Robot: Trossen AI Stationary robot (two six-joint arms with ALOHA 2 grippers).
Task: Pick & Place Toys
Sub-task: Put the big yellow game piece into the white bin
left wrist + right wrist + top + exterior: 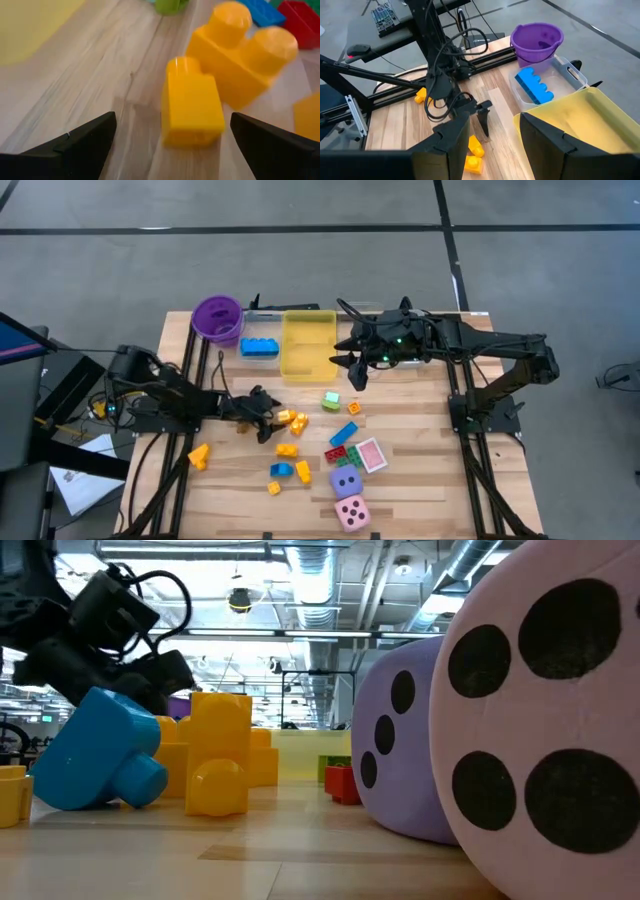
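Left wrist view: the left gripper (170, 145) has its fingers (75, 147) spread wide, one on each side of a small yellow brick (191, 107) that lies on the wooden worktop (90, 85). Neither finger touches the brick. A larger yellow two-stud brick (240, 60) lies just behind it, touching or nearly touching it.

High view: the left gripper (262, 418) is low over the worktop (420, 470), at the left edge of the loose bricks. The right gripper (355, 370) hangs over the right edge of the yellow tray (308, 345); its fingers are parted and hold nothing.

Count, high view:
- Soft dice: two, a purple die (346, 481) and a pink die (351, 512), touching, near the front edge.
- Pink-backed card: one (371, 454), beside the red brick (336, 453) and a green brick (355, 456).
- Loose bricks on the worktop: roughly a dozen, mostly yellow and orange; the exact number cannot be told. One yellow brick (198, 455) lies apart on the left.
- Blue bricks (259, 346): three, one inside the clear tray (262, 356) and two loose on the worktop.
- Purple cup (217, 317): one, at the rear left, just beside the clear tray.

Low view: the two dice fill the right side and hide the worktop behind them.
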